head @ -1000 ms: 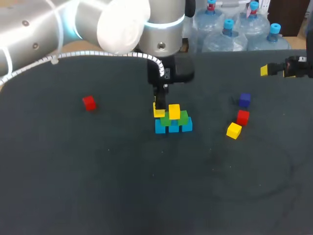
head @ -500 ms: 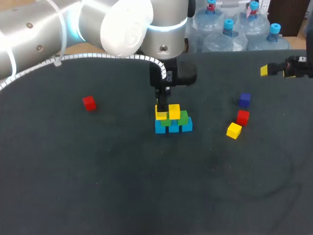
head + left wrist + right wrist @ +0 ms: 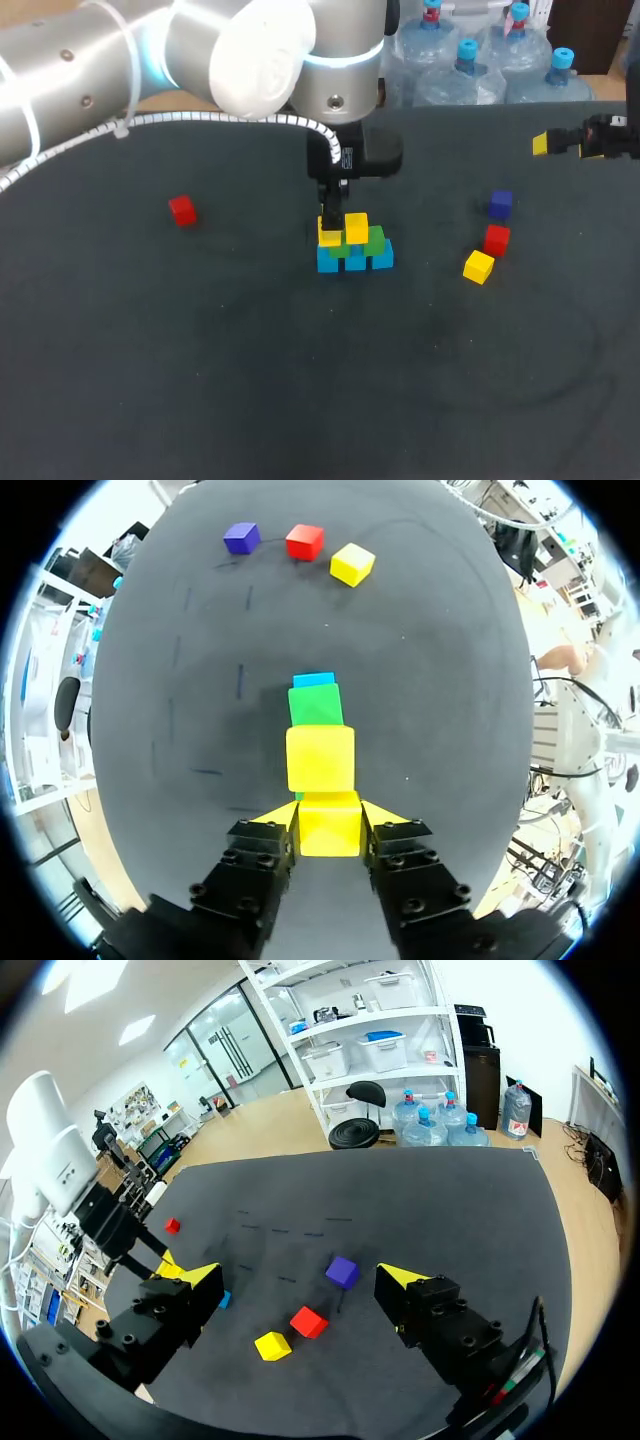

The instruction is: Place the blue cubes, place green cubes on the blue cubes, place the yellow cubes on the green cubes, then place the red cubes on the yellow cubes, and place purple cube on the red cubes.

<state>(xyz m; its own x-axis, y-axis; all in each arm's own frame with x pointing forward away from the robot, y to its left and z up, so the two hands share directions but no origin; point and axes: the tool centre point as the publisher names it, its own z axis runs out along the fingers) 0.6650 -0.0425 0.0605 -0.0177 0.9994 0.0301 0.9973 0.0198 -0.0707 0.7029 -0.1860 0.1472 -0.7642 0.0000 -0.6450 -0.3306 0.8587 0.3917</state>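
The left gripper (image 3: 330,816) is closest. Its two fingers squeeze a yellow cube (image 3: 329,830) from both sides. This cube touches a second yellow cube (image 3: 320,759) just ahead of it. Past that one a green cube (image 3: 316,704) peeks out, and then a blue cube (image 3: 314,680).

From above, both yellow cubes are on top of the pile, over the green cubes (image 3: 373,240) and the blue cubes (image 3: 356,260). I think the job now is to set the held cube down on the green row. I cannot tell if it is all the way down yet.

To do it well, keep the cube flat and lined up with the one beside it. Open the fingers slowly. Lift straight up, so nothing gets bumped off the pile.

Farther off on the table (image 3: 250,380) lie a loose yellow cube (image 3: 352,564), a red cube (image 3: 305,541) and the purple cube (image 3: 241,537), close together. Another red cube (image 3: 182,210) lies alone, well apart on the other side of the pile.

The right gripper (image 3: 298,1277) hangs far from the pile. Its fingers are spread wide and hold nothing.
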